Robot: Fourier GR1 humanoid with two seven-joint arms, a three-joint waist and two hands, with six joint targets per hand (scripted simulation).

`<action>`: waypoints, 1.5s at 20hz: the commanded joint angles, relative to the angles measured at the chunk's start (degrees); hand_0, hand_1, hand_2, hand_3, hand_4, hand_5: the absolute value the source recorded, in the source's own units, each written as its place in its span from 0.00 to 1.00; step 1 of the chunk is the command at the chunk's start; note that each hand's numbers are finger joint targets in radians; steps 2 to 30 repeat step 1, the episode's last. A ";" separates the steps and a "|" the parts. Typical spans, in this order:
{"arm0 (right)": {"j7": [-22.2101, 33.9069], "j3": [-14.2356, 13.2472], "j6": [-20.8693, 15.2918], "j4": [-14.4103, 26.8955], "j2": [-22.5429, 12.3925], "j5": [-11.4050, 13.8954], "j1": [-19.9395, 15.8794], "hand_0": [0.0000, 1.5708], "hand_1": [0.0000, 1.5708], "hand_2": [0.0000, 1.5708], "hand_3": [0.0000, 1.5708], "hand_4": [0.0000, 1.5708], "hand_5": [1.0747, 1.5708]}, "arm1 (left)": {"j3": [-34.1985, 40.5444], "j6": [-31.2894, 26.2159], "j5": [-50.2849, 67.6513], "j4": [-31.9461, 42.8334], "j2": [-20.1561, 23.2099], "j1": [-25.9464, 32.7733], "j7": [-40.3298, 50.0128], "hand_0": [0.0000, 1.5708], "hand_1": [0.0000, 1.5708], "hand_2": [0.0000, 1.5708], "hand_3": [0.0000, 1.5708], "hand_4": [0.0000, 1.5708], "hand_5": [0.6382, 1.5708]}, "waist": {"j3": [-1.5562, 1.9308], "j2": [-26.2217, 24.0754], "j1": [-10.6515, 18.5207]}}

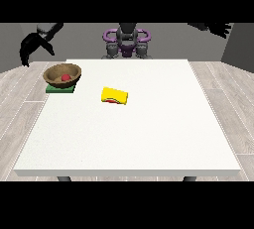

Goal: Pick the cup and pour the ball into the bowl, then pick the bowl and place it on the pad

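Note:
A brown bowl (62,74) rests on a green pad (59,89) at the table's far left, with a red ball (65,78) inside it. A yellow cup (115,95) lies on its side near the table's middle, its mouth toward the view's right. The hand at the view's left (31,47) hangs raised beyond the table's left edge, above and left of the bowl, holding nothing, fingers drooping. The hand at the view's right (217,28) is raised high past the far right corner, fingers spread, nothing in it.
The white table (129,134) fills the view's middle, its near edge at the bottom. The robot's torso (127,42) stands behind the far edge. Wooden floor surrounds the table.

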 commanded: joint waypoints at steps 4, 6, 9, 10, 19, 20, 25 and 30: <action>1.80 1.95 4.50 -4.37 3.82 -1.43 -2.24 0.00 0.00 0.00 0.00 0.30 0.72 | -1.93 1.49 -1.97 2.46 -2.10 2.91 2.41 0.00 0.00 0.00 0.00 0.57 0.99 | -0.13 -8.96 -3.42; 1.80 1.95 4.50 -4.37 3.82 -1.43 -2.24 0.00 0.00 0.00 0.00 0.30 0.72 | -1.93 1.49 -1.97 2.46 -2.10 2.91 2.41 0.00 0.00 0.00 0.00 0.57 0.99 | -0.13 -8.96 -3.42; 1.80 1.95 4.50 -4.37 3.82 -1.43 -2.24 0.00 0.00 0.00 0.00 0.30 0.72 | -1.93 1.49 -1.97 2.46 -2.10 2.91 2.41 0.00 0.00 0.00 0.00 0.57 0.99 | -0.13 -8.96 -3.42; 1.80 1.95 4.50 -4.37 3.82 -1.43 -2.24 0.00 0.00 0.00 0.00 0.30 0.72 | -1.93 1.49 -1.97 2.46 -2.10 2.91 2.41 0.00 0.00 0.00 0.00 0.57 0.99 | -0.13 -8.96 -3.42; 1.80 1.95 4.50 -4.37 3.82 -1.43 -2.24 0.00 0.00 0.00 0.00 0.30 0.72 | -1.93 1.49 -1.97 2.46 -2.10 2.91 2.41 0.00 0.00 0.00 0.00 0.57 0.99 | -0.13 -8.96 -3.42; 1.80 1.95 4.50 -4.37 3.82 -1.43 -2.24 0.00 0.00 0.00 0.00 0.30 0.72 | -1.93 1.49 -1.97 2.46 -2.10 2.91 2.41 0.00 0.00 0.00 0.00 0.57 0.99 | -0.13 -8.96 -3.42; 1.80 1.95 4.50 -4.37 3.82 -1.43 -2.24 0.00 0.00 0.00 0.00 0.30 0.72 | -1.93 1.49 -1.97 2.46 -2.10 2.91 2.41 0.00 0.00 0.00 0.00 0.57 0.99 | -0.13 -8.96 -3.42; 1.80 1.95 4.50 -4.37 3.82 -1.43 -2.24 0.00 0.00 0.00 0.00 0.30 0.72 | -1.93 1.49 -1.97 2.46 -2.10 2.91 2.41 0.00 0.00 0.00 0.00 0.57 0.99 | -0.13 -8.96 -3.42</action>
